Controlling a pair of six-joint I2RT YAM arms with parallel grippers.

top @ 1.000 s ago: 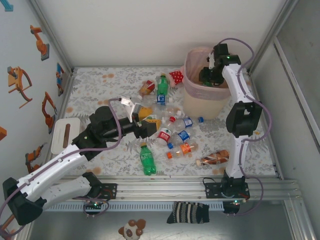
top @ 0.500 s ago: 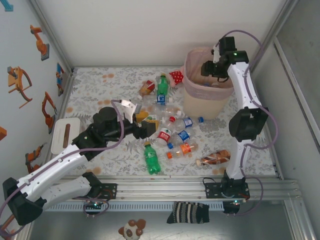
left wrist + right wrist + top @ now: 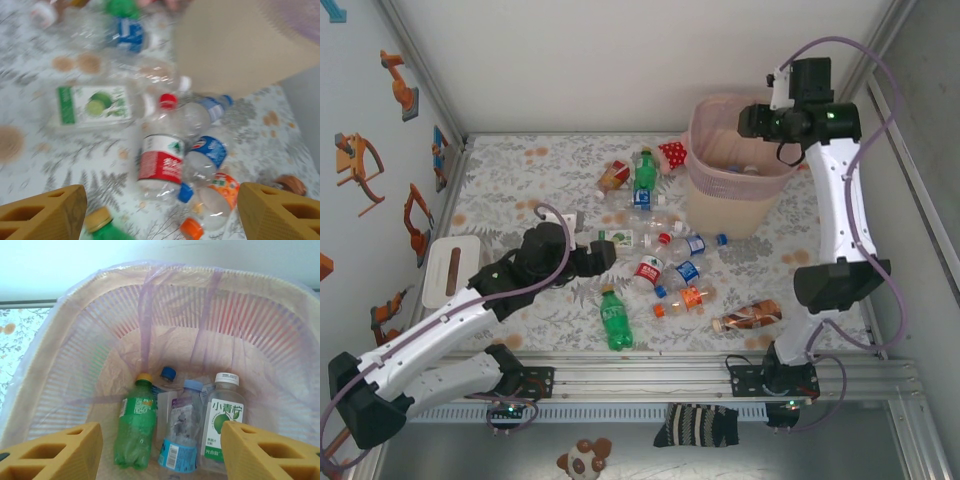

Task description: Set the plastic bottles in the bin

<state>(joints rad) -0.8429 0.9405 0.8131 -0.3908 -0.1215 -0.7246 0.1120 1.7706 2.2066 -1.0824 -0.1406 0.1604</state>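
leaf-print table [image 3: 510,185], white back wall [image 3: 620,60], bottles [image 3: 649,271] lay scattered; right gripper [image 3: 160,450] had lifted above the bin [image 3: 720,215]; it and left gripper [image 3: 160,212] gaped empty.

Top view is bright and evenly lit from above, with only faint soft shadows on the tabletop [image 3: 520,170] and no glare. The left wrist view is slightly blurred: nearer plastic bottles [image 3: 161,162] clear, bin [image 3: 235,45] fully out of focus. The right wrist view is sharper, but the wall [image 3: 150,252] above the bin is washed out near white.
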